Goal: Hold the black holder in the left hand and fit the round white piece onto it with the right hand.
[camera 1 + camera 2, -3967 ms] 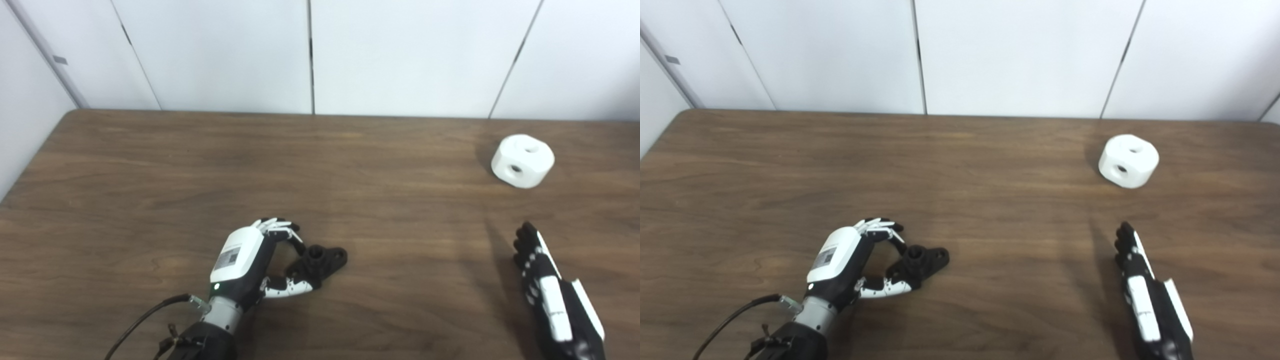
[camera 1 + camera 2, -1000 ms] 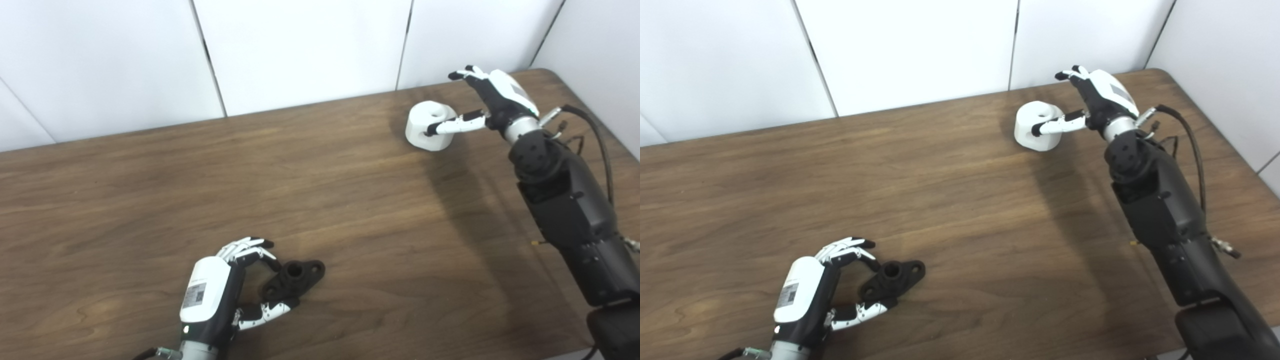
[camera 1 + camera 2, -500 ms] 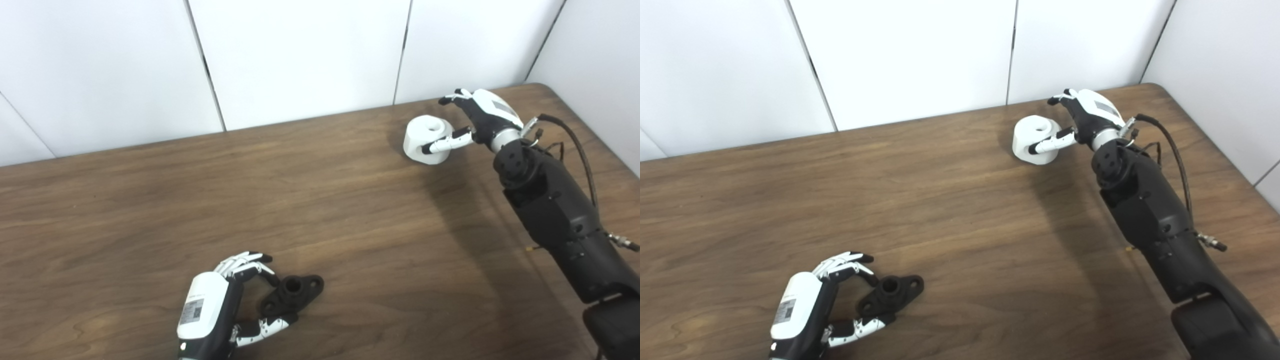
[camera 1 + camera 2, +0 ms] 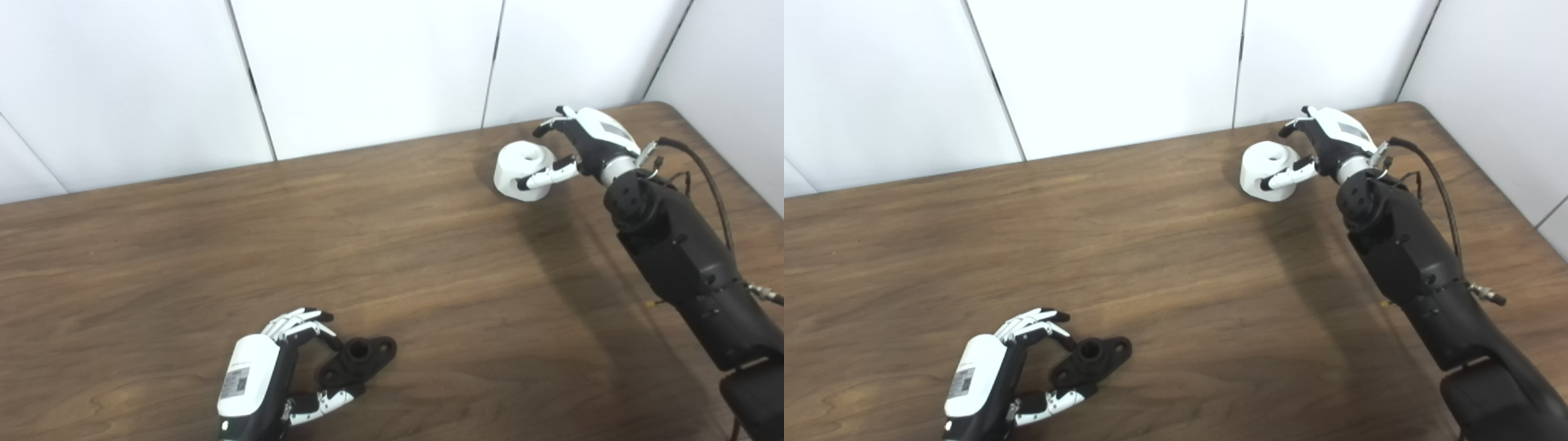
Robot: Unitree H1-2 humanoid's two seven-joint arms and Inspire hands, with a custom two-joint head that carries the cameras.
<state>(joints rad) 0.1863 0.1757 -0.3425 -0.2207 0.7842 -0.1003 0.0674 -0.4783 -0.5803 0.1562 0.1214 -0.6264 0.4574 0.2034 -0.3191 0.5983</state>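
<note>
Wooden table (image 4: 184, 245): round white piece (image 4: 520, 164) near far edge.

Looks like a lab or test cell, though little shows. Bare wood-grain worktop (image 4: 184, 245) boxed in by plain white wall panels (image 4: 367, 67) with dark seams. Cabled robot arm (image 4: 680, 257) reaching across it.

The brown counter (image 4: 1164, 245) has a white wall behind it. At the far right, the round white piece (image 4: 1266, 162) sits on the counter. The right hand (image 4: 1323, 144) curls around it, thumb in front and fingers behind. At the near left, the left hand (image 4: 995, 367) is curled beside the black holder (image 4: 1093, 358), its thumb touching the near end.
</note>
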